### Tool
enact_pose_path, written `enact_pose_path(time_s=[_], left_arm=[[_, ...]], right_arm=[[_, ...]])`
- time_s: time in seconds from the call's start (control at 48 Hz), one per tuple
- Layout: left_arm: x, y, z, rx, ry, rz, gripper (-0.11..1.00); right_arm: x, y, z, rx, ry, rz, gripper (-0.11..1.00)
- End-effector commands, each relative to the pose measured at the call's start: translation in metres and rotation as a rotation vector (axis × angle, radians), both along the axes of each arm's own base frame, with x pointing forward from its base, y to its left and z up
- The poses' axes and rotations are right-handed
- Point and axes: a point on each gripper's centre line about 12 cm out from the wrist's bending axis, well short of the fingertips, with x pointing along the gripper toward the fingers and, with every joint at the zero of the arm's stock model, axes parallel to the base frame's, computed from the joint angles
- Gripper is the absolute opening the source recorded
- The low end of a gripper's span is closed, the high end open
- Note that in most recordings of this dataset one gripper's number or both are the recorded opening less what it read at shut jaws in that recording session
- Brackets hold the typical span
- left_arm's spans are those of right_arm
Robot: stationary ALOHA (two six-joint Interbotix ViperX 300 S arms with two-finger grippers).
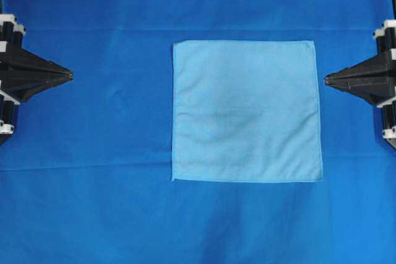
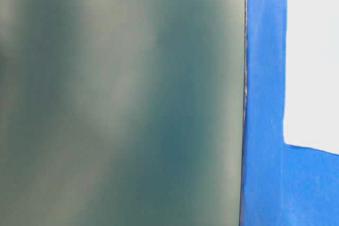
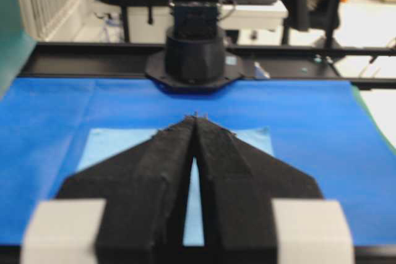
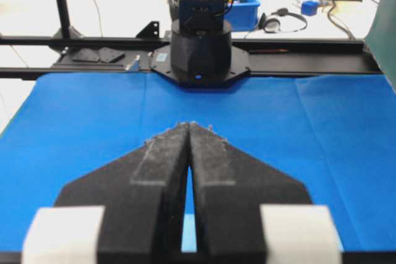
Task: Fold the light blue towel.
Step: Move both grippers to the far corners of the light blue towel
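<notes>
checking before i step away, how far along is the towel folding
Nothing looks done yet: the light blue towel lies spread flat as a full square on the blue table cloth, with no fold in it. Nothing is in hand: the left gripper and right gripper are shut and empty, off either side of the towel. The whole fold is left.

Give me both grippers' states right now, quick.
Left gripper: shut, holding nothing, short of the light blue towel.
Right gripper: shut, holding nothing, just off the towel's edge.

Matte, soft light blue towel [image 1: 246,110] lies on smooth, faintly creased table cloth [image 1: 93,202].
</notes>
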Motion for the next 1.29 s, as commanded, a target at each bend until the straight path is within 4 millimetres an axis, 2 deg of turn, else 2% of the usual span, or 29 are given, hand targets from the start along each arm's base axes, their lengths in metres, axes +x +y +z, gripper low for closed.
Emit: enact_pose_path(time_s=[0.0,0.188,0.605,0.647,0.751,0.792,0.876,0.959,1.022,1.189,1.272], left_arm=[[0.006,-0.001,0.006,0.005,-0.005,-0.004,0.00],[0.022,0.003,-0.004,0.032,0.023,0.019,0.00],[0.079,0.047,-0.043,-0.009,0.189,0.172,0.01],[0.086,0.054,-0.049,-0.013,0.215,0.191,0.04],[0.100,0.069,-0.064,-0.025,0.276,0.231,0.28],[0.105,0.075,-0.071,-0.030,0.300,0.246,0.41],[0.118,0.087,-0.090,-0.044,0.359,0.272,0.66],[0.128,0.098,-0.107,-0.055,0.407,0.293,0.84],[0.134,0.107,-0.120,-0.064,0.441,0.311,0.87],[0.148,0.137,-0.156,-0.096,0.529,0.373,0.86],[0.151,0.146,-0.167,-0.106,0.552,0.391,0.86]], right_arm=[[0.002,-0.002,0.012,0.003,-0.028,-0.009,0.00],[0.002,-0.012,0.005,0.020,0.068,-0.060,0.00],[0.006,-0.053,-0.047,0.096,0.360,-0.259,0.00],[0.006,-0.059,-0.053,0.107,0.387,-0.286,0.01],[0.005,-0.077,-0.071,0.135,0.468,-0.363,0.03],[0.005,-0.086,-0.081,0.155,0.517,-0.402,0.13],[0.003,-0.101,-0.098,0.186,0.599,-0.461,0.39],[0.001,-0.114,-0.116,0.216,0.673,-0.510,0.61],[0.000,-0.120,-0.127,0.225,0.721,-0.526,0.61],[0.001,-0.133,-0.153,0.248,0.791,-0.559,0.58],[0.003,-0.136,-0.163,0.256,0.804,-0.562,0.58]])
